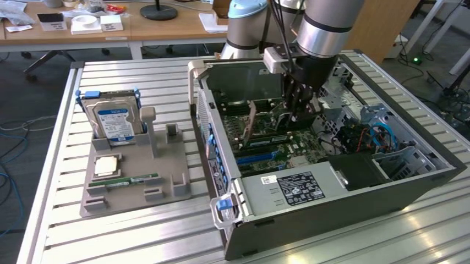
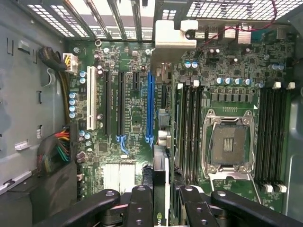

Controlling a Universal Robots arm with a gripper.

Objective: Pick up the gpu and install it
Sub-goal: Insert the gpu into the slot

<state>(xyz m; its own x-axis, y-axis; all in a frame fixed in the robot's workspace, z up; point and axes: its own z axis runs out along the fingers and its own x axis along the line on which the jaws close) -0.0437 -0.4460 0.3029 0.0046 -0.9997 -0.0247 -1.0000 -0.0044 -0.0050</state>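
Note:
My gripper (image 2: 161, 193) is shut on the gpu (image 2: 160, 170), a thin dark card seen edge-on between the two black fingers (image 2: 141, 203), with a green logo on its near edge. The card hangs just above the motherboard (image 2: 128, 156), roughly in line with the long blue expansion slot (image 2: 150, 104) and beyond that slot's near end. Whether it touches the board I cannot tell. In the exterior view the gripper (image 1: 298, 113) reaches down into the open computer case (image 1: 316, 220) at the far side.
On the exterior view's left, a grey fixture (image 1: 169, 181) holds a blue-labelled hard drive (image 1: 114, 118), a green RAM stick (image 1: 132, 180) and a CPU chip (image 1: 107, 165). Inside the case: an empty CPU socket (image 2: 227, 144), black slots (image 2: 113, 104), cable bundles (image 2: 57, 146) and a silvery bracket (image 2: 175, 33).

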